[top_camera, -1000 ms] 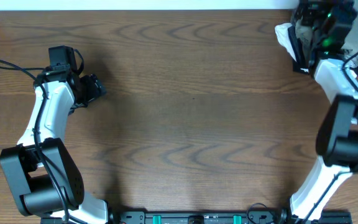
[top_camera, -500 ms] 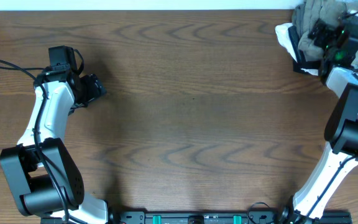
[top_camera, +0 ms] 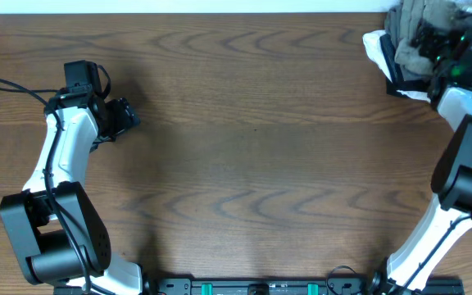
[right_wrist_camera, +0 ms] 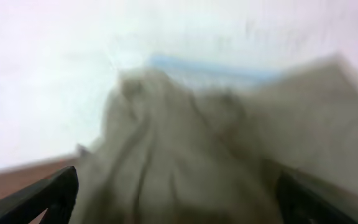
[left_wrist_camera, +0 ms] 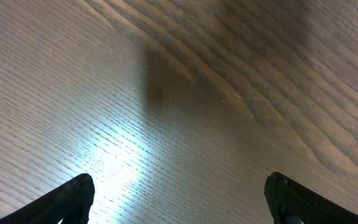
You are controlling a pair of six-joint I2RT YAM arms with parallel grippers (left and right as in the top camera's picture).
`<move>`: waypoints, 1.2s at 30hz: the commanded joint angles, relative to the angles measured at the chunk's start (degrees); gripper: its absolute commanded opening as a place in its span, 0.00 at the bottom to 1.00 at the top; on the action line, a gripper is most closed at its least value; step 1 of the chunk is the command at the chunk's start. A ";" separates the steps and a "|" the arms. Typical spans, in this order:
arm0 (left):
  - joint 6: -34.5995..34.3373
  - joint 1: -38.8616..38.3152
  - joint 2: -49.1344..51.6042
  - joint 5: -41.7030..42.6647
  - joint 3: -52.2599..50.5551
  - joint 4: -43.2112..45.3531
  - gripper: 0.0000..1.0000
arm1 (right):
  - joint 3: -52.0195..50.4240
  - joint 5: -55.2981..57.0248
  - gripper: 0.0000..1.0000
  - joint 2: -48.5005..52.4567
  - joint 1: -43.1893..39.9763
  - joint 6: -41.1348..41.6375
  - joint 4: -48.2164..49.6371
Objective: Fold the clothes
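Right gripper [top_camera: 431,45] shifted rightward, claw wide over bunched khaki shorts [top_camera: 408,24] at far corner; left gripper [top_camera: 124,116] wide too, above wooden table [top_camera: 252,164]

The shorts [top_camera: 408,33] are cut off by the overhead view's top edge, partly hidden by the right arm [top_camera: 459,94], and blurred in the right wrist view.

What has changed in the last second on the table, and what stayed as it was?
The right arm swung toward the right edge of the table, so the right gripper now covers less of the khaki shorts, which show at the far right corner. Its jaws stand open; nothing is grasped. The left gripper stayed open and still.
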 commanded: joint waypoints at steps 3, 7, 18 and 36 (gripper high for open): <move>0.13 -0.24 -0.33 -0.24 0.09 -0.09 0.89 | 0.20 0.96 0.99 -5.97 -0.92 -1.40 3.93; 0.15 -0.22 -0.33 -0.24 0.09 -0.09 0.89 | 0.20 5.57 0.99 -4.59 -0.87 -1.42 3.91; 0.13 -0.22 -0.33 -0.24 0.09 -0.09 0.90 | 0.20 11.26 0.99 11.28 -2.05 -0.02 12.74; 0.13 -0.22 -0.33 -0.24 0.09 -0.07 0.90 | 0.20 -6.08 0.99 -5.99 -1.20 5.73 8.39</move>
